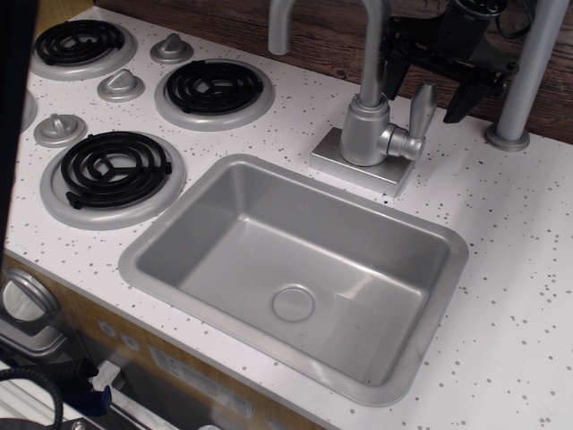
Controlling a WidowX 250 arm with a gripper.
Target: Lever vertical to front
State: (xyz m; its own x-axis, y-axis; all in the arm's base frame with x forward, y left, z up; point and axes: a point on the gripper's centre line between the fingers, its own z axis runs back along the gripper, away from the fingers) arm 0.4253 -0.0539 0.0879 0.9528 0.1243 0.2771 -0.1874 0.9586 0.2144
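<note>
Silver-grey lever (421, 107): I see it upright on the short side stub of the faucet body (365, 134), paddle tip up, leaning slightly right.
Gripper (431, 85): black, above and behind the lever, spread wide and holding nothing. The lever top sits in the gap between them from my angle; I can't tell from this one view if they're level with it in depth.
Fingers: left one (396, 76) is just behind the spout's riser, right one (467, 94) is clear of the lever.
Cut off: arm above the gripper runs out of the top edge; spout (322, 13) arch is clipped at the top too.
Hidden: left edge is blocked by a dark out-of-focus strip (16, 107); I can't make out what it is.
Hard to read: bottom-left corner, some hardware below the bench front, blurred.
Bench (528, 251): white, dark-speckled top.
Sink (295, 269): grey rectangular basin set into the bench, round drain, empty.
Stove: black coil burners (115, 167) and silver knobs (121, 85) at left.
Backdrop: dark wood panel (322, 36) behind; grey post (528, 72) standing on the bench at right.
</note>
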